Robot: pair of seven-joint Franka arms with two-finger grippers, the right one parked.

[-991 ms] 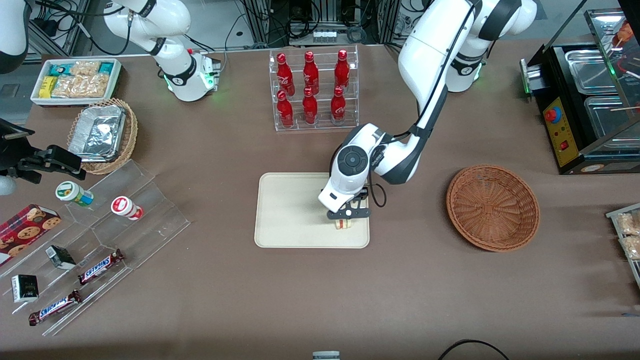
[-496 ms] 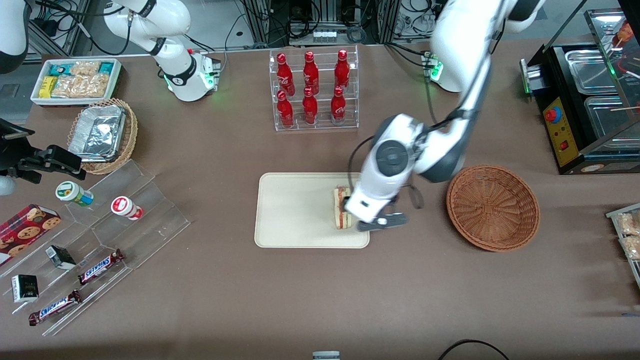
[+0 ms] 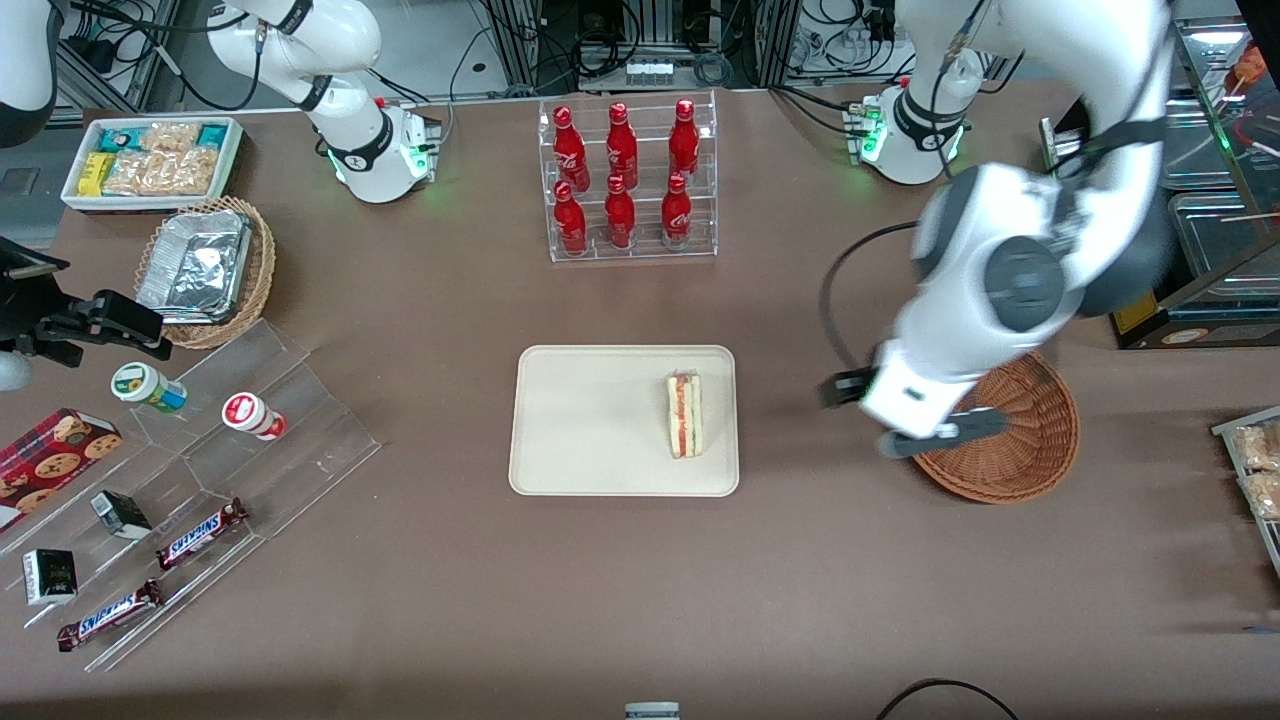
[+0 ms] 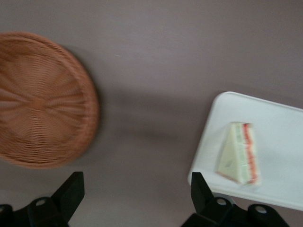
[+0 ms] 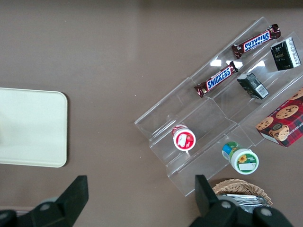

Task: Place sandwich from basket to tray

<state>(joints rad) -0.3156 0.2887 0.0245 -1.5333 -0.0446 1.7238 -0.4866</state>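
Sandwich [image 3: 685, 415] sat on the tray [image 3: 590, 420], at the tray end toward the working arm, standing on its narrow side with the orange-and-green filling edge showing; nothing touched it. Basket [image 3: 1010, 450] held nothing, well apart from the tray toward the working arm's end of the table. Gripper [image 3: 905, 418] hung in the air, between tray and basket and over the basket's near rim, fingers [image 4: 71, 194] spread wide, holding nothing. Bottle rack [image 3: 628, 180] stood farther from the camera than the tray.
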